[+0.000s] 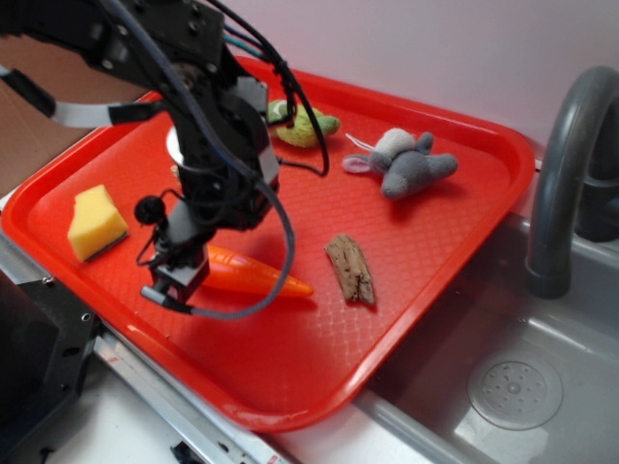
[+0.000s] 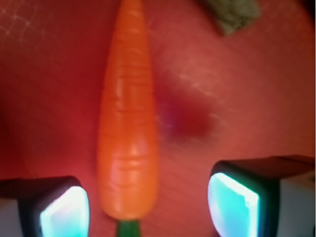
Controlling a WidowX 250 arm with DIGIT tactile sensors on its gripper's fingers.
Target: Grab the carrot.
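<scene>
Carrot [image 2: 128, 128] lies on the red tray [image 1: 406, 290], between the spread claw [image 2: 148, 202] pads.

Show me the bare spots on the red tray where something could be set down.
On the tray, the near corner below the carrot and wood chunk is bare, as is the strip right of the chunk under the grey mouse. The left is crowded: sponge, gripper.

I see the tray [image 1: 455, 208] in bright red with a fine diamond-textured pattern. The carrot [image 2: 128, 128] is glossy orange with faint rings — its stem cap dark green. My gripper [image 2: 148, 205] is black, pads [image 2: 232, 202] glowing pale cyan. Sponge [image 1: 97, 222] yellow, plush mouse [image 1: 406, 162] grey, wood-like chunk [image 1: 350, 269] brown and streaked — sink [image 1: 503, 387] grey.
</scene>
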